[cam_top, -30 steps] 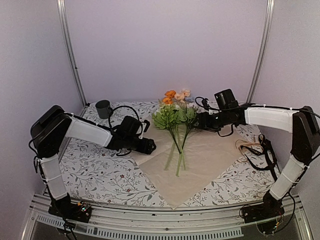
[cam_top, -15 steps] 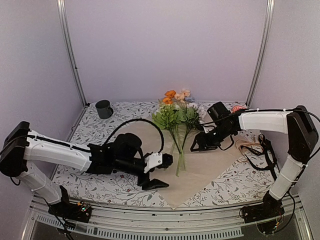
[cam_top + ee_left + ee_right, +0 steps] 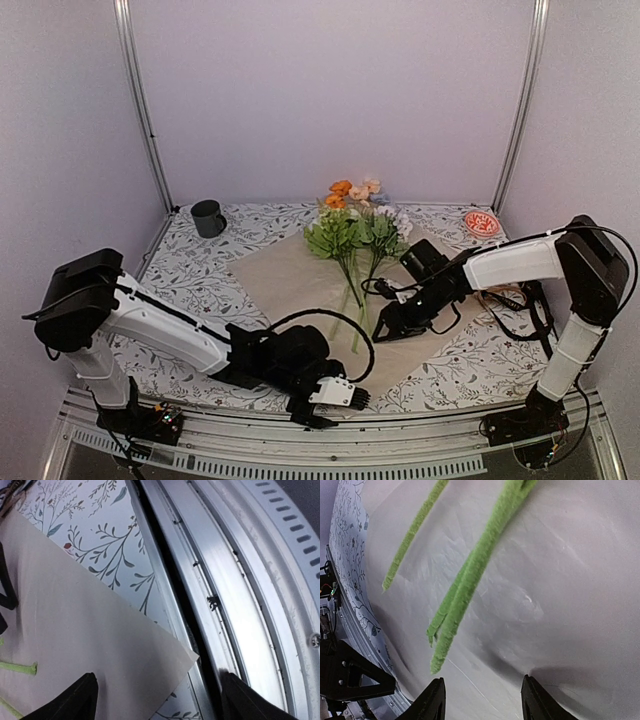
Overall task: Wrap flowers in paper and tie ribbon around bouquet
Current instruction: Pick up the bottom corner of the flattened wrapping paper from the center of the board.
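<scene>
**Left gripper** (image 3: pixel 159 694): I see the jaws released and standing wide apart, holding nothing. It sits low at the near edge of the table, over the metal rail (image 3: pixel 235 595). In the left wrist view the near corner of the paper (image 3: pixel 75 630) points into the gap between the two fingertips (image 3: pixel 80 700). I cannot tell whether either fingertip touches the sheet.

**Right gripper** (image 3: pixel 482 697): the jaws are parted with nothing between them. It hangs low over the paper (image 3: pixel 570 580), just to the right of the stems. The cut ends of the stems (image 3: pixel 465 595) lie just ahead of the fingertips (image 3: pixel 434 700) and apart from them.

**Flowers** (image 3: pixel 350 225): they lie flat down the middle of the sheet, with the blooms at the far end and the stems pointing toward the arms.

**Paper** (image 3: pixel 290 275): it is spread flat and unwrapped on the floral table cover (image 3: pixel 190 300), with one corner toward the near edge.

**Ribbon** (image 3: pixel 541 315): the black band lies on the cover at the right, by the right arm, well apart from the flowers.

**Other items:** a dark mug (image 3: pixel 207 217) stands at the far left and a small red dish (image 3: pixel 481 223) at the far right.
</scene>
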`<control>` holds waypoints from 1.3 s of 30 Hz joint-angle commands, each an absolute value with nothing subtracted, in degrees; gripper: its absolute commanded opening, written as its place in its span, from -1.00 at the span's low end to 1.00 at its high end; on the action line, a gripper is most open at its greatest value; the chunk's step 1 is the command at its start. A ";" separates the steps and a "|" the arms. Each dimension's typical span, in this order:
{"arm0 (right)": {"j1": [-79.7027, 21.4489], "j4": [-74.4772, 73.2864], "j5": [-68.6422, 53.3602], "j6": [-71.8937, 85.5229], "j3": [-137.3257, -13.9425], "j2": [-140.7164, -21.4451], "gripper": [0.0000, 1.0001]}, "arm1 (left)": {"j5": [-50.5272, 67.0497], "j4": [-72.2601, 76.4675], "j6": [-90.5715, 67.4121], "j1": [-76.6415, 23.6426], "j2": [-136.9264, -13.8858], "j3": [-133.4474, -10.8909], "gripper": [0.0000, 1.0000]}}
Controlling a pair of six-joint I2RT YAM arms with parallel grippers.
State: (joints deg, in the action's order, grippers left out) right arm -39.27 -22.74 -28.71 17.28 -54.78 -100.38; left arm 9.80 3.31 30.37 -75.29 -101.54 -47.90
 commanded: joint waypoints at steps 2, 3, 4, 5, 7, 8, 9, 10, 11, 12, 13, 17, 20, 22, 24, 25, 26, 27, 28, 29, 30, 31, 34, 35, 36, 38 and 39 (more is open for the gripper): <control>-39.11 -16.72 -31.03 19.68 -51.61 -101.07 0.05 | 1.58 2.71 34.32 -76.10 -103.53 -48.29 0.72; -39.14 -16.74 -30.79 19.69 -51.55 -101.07 0.05 | -0.21 3.59 34.17 -76.11 -104.11 -48.45 0.69; -39.12 -16.65 -30.57 19.69 -51.47 -101.07 0.05 | -1.82 4.13 34.11 -76.11 -104.67 -48.76 0.66; -39.16 -16.58 -30.40 19.57 -51.43 -101.06 0.05 | -3.09 4.84 33.90 -76.19 -105.16 -49.00 0.63; -39.13 -16.25 -30.18 19.45 -51.07 -101.15 0.05 | -5.62 7.17 33.40 -76.29 -105.52 -48.85 0.52; -39.18 -16.06 -30.08 19.50 -50.91 -101.43 0.05 | -6.60 8.89 33.40 -76.27 -105.43 -48.65 0.46; -39.14 -15.89 -30.17 19.51 -50.75 -101.54 0.05 | -7.87 10.37 33.32 -76.29 -105.20 -48.24 0.40; -39.16 -15.71 -30.31 19.51 -50.59 -101.92 0.05 | -9.63 12.07 33.36 -76.27 -104.87 -47.55 0.34; -39.16 -15.51 -30.49 19.51 -50.31 -102.20 0.04 | -10.70 14.08 33.50 -76.26 -104.28 -46.94 0.29; -39.12 -15.33 -30.90 19.56 -50.21 -102.48 0.03 | -11.73 16.00 33.86 -76.26 -103.72 -46.22 0.25; -39.11 -15.10 -31.21 19.59 -50.07 -102.78 0.03 | -12.64 17.96 34.39 -76.29 -103.05 -45.58 0.22; -39.12 -14.77 -31.82 19.60 -49.59 -103.55 0.02 | -15.27 23.15 36.04 -76.18 -101.68 -44.13 0.10; -39.12 -14.83 -32.03 19.60 -49.48 -103.61 0.02 | -15.77 23.94 36.17 -75.95 -101.12 -43.93 0.00; -39.19 -14.98 -32.33 19.47 -49.52 -103.54 0.02 | -14.60 23.81 35.78 -75.50 -100.62 -43.71 -0.10; -39.15 -15.26 -32.38 19.28 -49.66 -103.57 0.02 | -12.70 23.04 35.52 -75.32 -100.10 -43.61 -0.16; -39.12 -15.43 -32.35 19.26 -49.76 -103.60 0.02 | -11.54 22.39 35.43 -75.32 -99.96 -43.64 -0.21; -39.12 -15.65 -32.33 19.10 -49.90 -103.55 0.02 | -10.26 21.85 35.09 -75.31 -99.75 -43.68 -0.27; -39.11 -15.83 -32.32 19.08 -49.99 -103.55 0.02 | -8.89 21.43 34.85 -75.29 -99.61 -43.68 -0.32; -39.17 -15.90 -32.32 19.01 -50.01 -103.54 0.02 | -7.70 21.22 34.55 -75.27 -99.58 -43.68 -0.36; -39.11 -16.03 -32.27 18.94 -50.06 -103.54 0.02 | -6.66 21.08 34.25 -75.27 -99.59 -43.76 -0.37; -39.11 -16.14 -32.30 18.91 -50.08 -103.49 0.02 | -5.95 21.09 33.97 -75.26 -99.72 -43.89 -0.38; -39.11 -16.25 -32.31 18.90 -50.17 -103.51 0.02 | -5.53 21.09 33.65 -75.31 -100.05 -44.17 -0.38; -39.11 -16.43 -32.36 18.79 -50.27 -103.55 0.02 | -3.91 20.76 33.14 -75.34 -100.80 -45.03 -0.46; -39.11 -16.44 -32.36 18.80 -50.25 -103.60 0.02 | -3.61 20.67 33.01 -75.36 -101.07 -45.33 -0.50; -39.12 -16.44 -32.49 18.69 -50.28 -103.59 0.02 | -3.26 20.62 32.82 -75.40 -101.29 -45.54 -0.53; -39.16 -16.67 -32.52 18.72 -50.40 -103.64 0.02 | -2.03 20.36 32.62 -75.48 -101.53 -45.89 -0.55; -39.07 -16.69 -32.59 18.65 -50.38 -103.64 0.02 | -1.09 20.08 32.53 -75.50 -101.35 -46.00 -0.58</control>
